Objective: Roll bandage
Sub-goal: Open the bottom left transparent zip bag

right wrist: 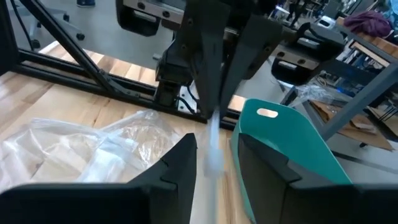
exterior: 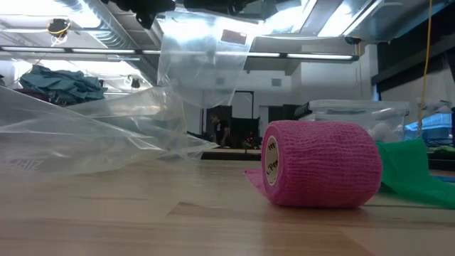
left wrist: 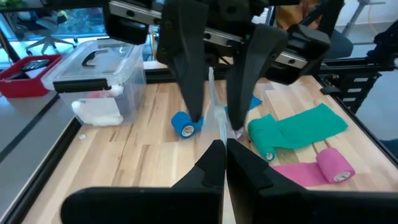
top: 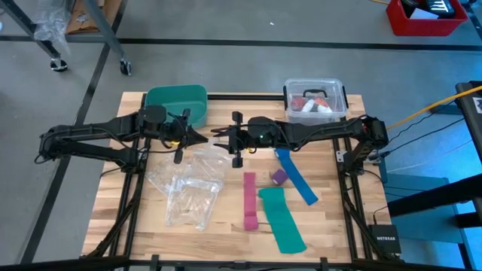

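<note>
Over the table (top: 113, 199), the left hand (top: 202, 136) and right hand (top: 220, 138) meet tip to tip, the left pinched shut on one clear plastic bag (exterior: 202, 64) held aloft, the right part open. The bandage (top: 279, 177), a small purple roll, lies beside the blue strip (top: 297, 178).

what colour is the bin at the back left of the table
Teal green; the bin shows best in the high view.

Plastic bags (top: 188, 188) crowd table left-centre; pink strip (top: 249, 199), green strip (top: 281, 218) flank bandage (top: 279, 177).
</note>
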Controlling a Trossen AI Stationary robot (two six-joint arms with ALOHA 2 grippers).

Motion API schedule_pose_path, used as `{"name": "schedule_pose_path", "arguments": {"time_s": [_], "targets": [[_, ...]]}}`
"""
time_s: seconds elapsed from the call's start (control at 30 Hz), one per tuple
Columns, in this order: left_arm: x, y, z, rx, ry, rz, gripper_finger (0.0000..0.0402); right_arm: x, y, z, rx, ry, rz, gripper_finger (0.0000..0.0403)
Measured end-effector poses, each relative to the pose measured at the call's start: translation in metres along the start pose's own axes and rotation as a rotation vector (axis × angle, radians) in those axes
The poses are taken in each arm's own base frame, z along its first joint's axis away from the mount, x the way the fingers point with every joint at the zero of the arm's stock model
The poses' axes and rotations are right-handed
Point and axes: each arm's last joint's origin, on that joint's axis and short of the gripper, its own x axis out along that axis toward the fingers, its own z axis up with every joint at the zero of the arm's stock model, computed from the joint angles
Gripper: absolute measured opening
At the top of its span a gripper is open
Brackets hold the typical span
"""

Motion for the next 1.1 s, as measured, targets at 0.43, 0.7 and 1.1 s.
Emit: {"name": "schedule_pose_path", "arguments": {"time_s": [0.43,0.7,1.1], "targets": [[0.0,-0.003,0.0,0.003,-0.001,-0.014,0.0,0.0,0.001,-0.001,0.008,0.007,0.022,0.0091],[0.0,-0.003,0.0,0.004,0.002,-0.013,0.0,0.0,0.002,-0.003,0.008,0.025,0.029,0.0023],[-0.007,-0.004,0.003,0.023,-0.024,-0.009,0.0,-0.001,0.004,-0.011,0.007,0.105,0.063,0.0063]]}}
